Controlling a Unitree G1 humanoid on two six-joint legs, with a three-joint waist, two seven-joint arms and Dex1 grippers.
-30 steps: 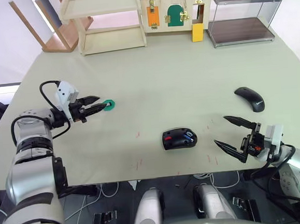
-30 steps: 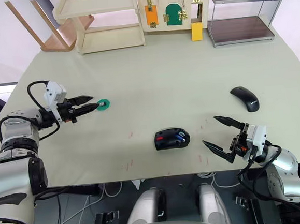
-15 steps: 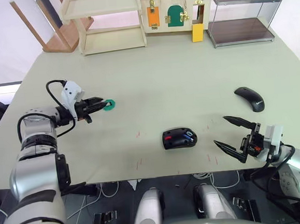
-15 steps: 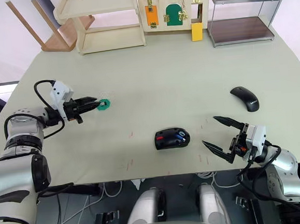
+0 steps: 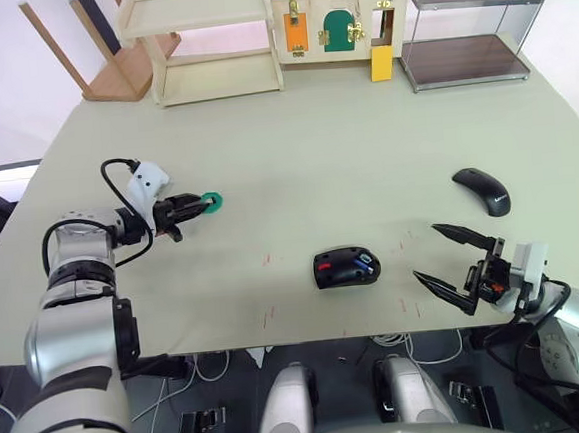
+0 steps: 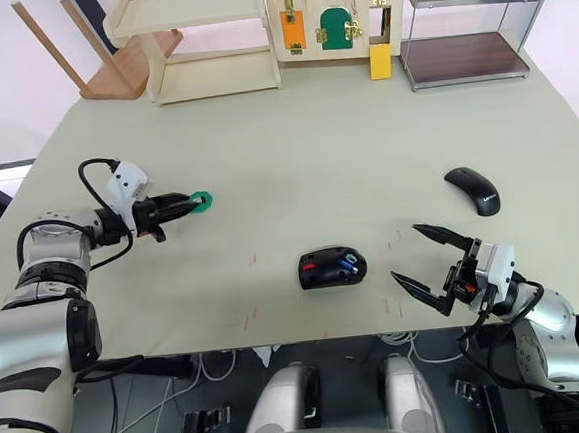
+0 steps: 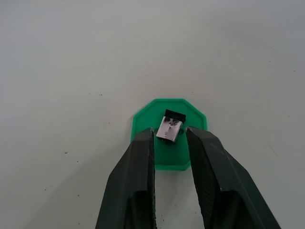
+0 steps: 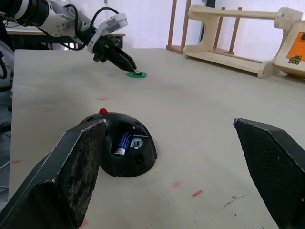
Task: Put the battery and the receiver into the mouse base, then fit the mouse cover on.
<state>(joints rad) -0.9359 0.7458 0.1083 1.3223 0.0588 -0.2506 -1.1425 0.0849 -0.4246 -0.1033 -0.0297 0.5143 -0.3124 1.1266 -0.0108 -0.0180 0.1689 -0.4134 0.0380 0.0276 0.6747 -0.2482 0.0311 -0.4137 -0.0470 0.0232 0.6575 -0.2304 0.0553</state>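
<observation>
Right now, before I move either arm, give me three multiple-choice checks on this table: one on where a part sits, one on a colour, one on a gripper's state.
1. Where does the small blue cylindrical battery lie?
A. inside the black oval mouse base
B. on the flat green disc
C. beside the smooth curved black mouse cover

2. What colour is the flat disc under the tiny dark receiver stub?
A. orange
B. green
C. yellow

3. How does the right gripper stand?
A. shut on the cover
B. shut on nothing
C. open, holding nothing

Answers:
1 A: the right wrist view shows the battery in the base's hollow.
2 B: the left wrist view shows a green octagon beneath the receiver, with the left gripper around it.
3 C: its fingers are spread wide near the base, while the mouse cover lies apart.
</observation>
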